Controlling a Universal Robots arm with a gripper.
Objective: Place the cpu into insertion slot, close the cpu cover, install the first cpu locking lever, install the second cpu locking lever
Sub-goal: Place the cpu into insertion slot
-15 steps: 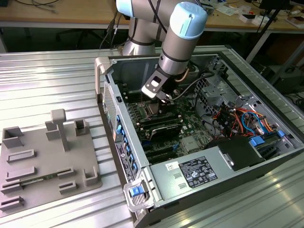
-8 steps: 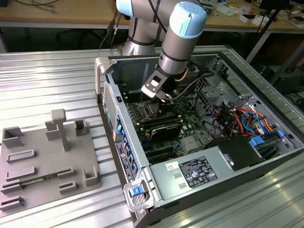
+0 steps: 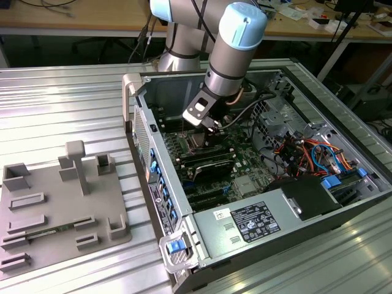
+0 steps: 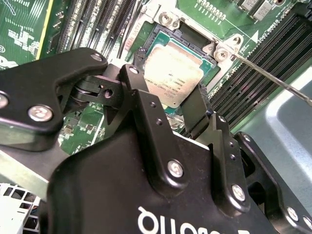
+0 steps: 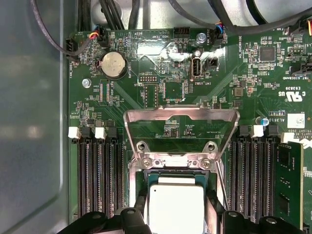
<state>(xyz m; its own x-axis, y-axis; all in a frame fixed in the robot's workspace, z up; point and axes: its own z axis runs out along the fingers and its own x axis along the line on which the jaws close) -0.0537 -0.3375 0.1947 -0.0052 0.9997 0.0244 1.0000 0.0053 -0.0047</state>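
Claw [image 4: 163,85] grips the cpu [image 4: 173,73] directly over the insertion slot [image 4: 180,33], cpu cover [image 5: 180,113] open beyond; seating demands level, square alignment.

Robotics lab.
A robot arm [image 3: 236,55] over an open PC case [image 3: 160,202] on a ribbed metal bench [image 3: 61,104]; cluttered wooden bench [image 3: 92,15] at 12 o'clock.

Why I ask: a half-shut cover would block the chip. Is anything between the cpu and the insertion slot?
Nothing visible. The cpu cover is swung up and back, off the insertion slot, and the tool holds the cpu right at the open slot.
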